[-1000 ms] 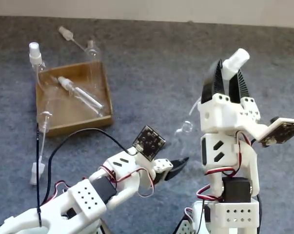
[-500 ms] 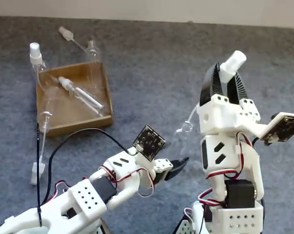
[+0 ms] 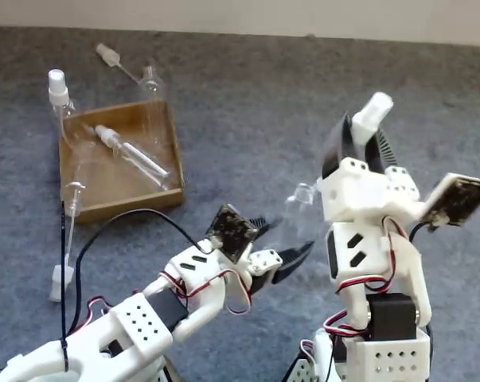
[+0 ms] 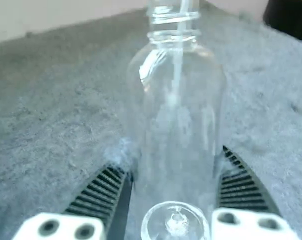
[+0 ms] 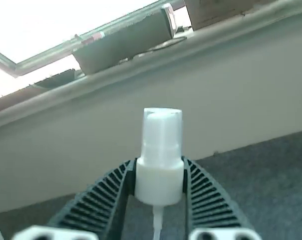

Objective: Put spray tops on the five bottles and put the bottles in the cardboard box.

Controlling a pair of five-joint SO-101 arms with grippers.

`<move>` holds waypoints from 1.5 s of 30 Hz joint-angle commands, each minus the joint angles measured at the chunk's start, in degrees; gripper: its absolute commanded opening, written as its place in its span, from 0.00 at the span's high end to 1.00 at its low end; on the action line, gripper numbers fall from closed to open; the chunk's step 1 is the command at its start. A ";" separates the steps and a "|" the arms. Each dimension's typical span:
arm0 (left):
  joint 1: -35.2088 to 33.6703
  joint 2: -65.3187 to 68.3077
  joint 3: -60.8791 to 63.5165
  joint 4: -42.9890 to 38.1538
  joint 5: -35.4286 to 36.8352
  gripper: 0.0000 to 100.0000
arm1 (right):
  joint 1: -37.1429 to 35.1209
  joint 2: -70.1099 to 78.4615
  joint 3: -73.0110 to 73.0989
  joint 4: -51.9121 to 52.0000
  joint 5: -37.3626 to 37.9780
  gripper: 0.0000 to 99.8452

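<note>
Falls soft and even across the grey tabletop [image 3: 247,103], bright without harsh contrast. Throws only faint, soft-edged shadows beside the cardboard box [image 3: 177,159]. Blows out to white at the window [image 5: 40,25] in the right wrist view, leaving the spray top [image 5: 161,150] plainly lit before it. Glints pale along the clear bottle [image 4: 156,70] in the left wrist view.

1. A clear plastic bottle [image 4: 176,115] is sitting within the left gripper [image 4: 173,162], its neck pointing away and a thin tube [image 4: 177,65] running down inside.
2. A white plastic spray top [image 5: 162,135] is standing upright, clamped in the right gripper [image 5: 161,164].
3. A shallow brown cardboard box [image 3: 174,159] is lying well apart from both grippers, holding a capped clear bottle [image 3: 128,151] on its side.
</note>
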 commanded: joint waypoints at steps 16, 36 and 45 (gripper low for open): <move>-2.51 -1.36 4.44 -14.51 0.18 0.92 | -17.80 -0.13 -1.36 20.88 19.60 0.69; -18.59 -1.45 0.75 -14.95 0.09 0.92 | -17.71 -16.04 2.59 20.97 19.34 0.93; -25.80 -1.45 -8.48 -14.77 0.00 0.92 | -17.89 -25.45 18.51 20.53 19.25 0.99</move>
